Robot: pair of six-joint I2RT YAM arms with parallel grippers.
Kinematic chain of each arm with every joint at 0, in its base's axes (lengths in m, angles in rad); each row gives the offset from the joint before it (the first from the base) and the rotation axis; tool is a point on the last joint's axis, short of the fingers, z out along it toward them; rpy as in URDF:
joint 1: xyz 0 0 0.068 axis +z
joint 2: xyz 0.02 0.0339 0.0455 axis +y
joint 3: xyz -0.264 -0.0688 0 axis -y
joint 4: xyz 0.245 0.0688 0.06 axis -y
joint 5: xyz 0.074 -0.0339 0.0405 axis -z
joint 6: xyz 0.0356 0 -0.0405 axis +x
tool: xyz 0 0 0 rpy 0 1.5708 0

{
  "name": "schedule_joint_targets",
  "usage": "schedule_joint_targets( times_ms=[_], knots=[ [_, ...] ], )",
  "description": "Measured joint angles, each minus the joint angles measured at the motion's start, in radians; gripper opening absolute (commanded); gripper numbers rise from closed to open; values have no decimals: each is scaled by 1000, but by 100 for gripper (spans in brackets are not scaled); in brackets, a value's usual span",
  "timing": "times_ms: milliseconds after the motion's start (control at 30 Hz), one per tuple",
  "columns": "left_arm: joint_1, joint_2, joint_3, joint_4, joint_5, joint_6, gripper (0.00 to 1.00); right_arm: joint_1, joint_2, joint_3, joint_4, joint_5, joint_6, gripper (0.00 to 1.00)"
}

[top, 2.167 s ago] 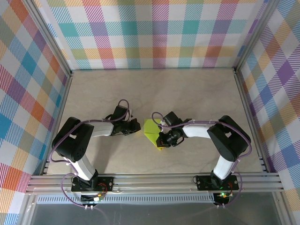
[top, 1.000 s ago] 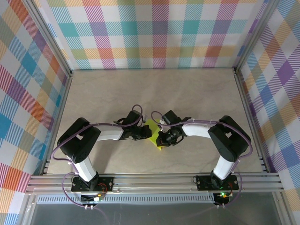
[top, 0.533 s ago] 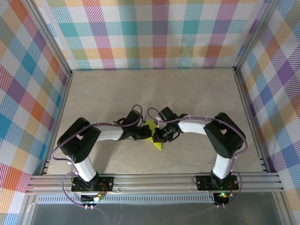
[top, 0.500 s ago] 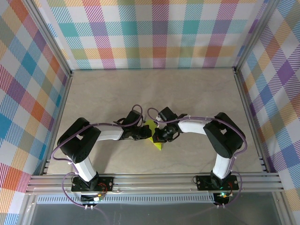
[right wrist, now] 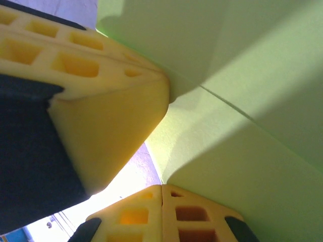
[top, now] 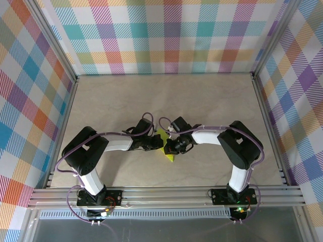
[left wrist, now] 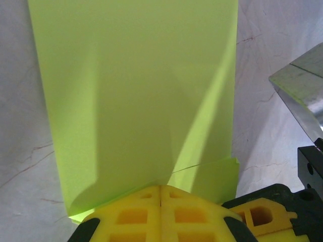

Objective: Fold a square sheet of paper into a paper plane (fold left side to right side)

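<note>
On the pale marbled table, a little nearer than its centre: the square sheet of paper, folded into a lime wedge of overlapping layers, lying between the two arm ends that meet over it. Coming in from the left, the left gripper, closed pad to pad, tips at the sheet's near edge, paper spreading out beyond them. Opposite, the right gripper, likewise closed tight, tips against the paper, just beside the other arm's yellow fingertip.
</note>
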Motion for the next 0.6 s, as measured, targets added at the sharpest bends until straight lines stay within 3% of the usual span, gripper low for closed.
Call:
schedule_joint_targets(
  times_ms=[600],
  knots=[
    [0, 0, 0, -1, 0, 1, 0, 19, -129, -158, 23, 14, 34, 0]
  ],
)
